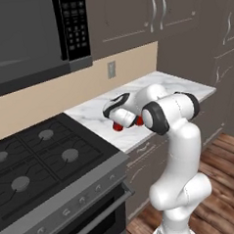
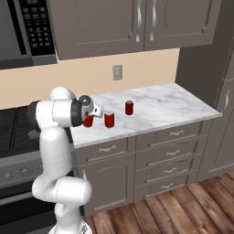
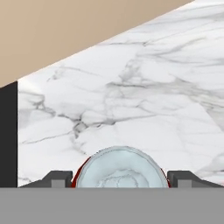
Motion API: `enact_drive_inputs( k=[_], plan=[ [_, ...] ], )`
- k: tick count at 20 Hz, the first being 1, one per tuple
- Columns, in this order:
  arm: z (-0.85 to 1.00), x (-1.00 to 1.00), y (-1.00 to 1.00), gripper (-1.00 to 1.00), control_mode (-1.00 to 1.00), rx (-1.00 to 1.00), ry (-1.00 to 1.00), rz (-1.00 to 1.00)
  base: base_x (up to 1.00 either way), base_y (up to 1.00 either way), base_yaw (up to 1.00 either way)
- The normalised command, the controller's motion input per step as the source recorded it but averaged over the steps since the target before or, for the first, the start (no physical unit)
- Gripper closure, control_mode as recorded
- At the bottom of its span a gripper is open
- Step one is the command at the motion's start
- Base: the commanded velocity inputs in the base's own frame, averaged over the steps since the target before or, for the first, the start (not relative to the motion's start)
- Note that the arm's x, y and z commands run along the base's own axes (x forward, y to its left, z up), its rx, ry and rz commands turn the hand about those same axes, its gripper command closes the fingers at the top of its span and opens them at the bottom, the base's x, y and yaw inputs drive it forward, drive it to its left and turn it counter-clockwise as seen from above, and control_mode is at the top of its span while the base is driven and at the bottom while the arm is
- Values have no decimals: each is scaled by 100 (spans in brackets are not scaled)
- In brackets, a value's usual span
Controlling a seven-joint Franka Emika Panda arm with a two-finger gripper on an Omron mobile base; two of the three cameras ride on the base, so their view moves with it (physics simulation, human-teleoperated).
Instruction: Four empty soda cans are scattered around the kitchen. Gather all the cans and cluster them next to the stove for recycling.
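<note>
to the left of my jaws runs the black edge of the stove [image 3: 8, 135]. between my fingertips [image 3: 57, 178] sits a soda can [image 3: 120, 168], silvery top up, cut off low. my gripper [image 3: 120, 179] brackets it; whether it pinches, i cannot tell. right of them, open marble counter [image 3: 175, 87] carries two more cans [image 2: 109, 119] [image 2: 129, 108].

Two cameras look down from behind the arm — left and right — sharing the marble counter [image 2: 155, 107] by the stove [image 1: 43, 158]; the hand camera hovers close above it.
</note>
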Motion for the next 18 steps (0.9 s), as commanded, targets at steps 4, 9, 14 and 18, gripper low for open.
enact_drive_inputs(
  k=[4,9,14,18],
  plan=[
    [-10,1,0,100,-100,-5,0,0,0,0,0],
    [-1,5,0,100,-100,0,0,0,0,0,0],
    [0,6,3,100,-100,0,0,2,0,0,0],
    [-5,0,9,100,-100,0,0,4,0,0,0]
  ],
)
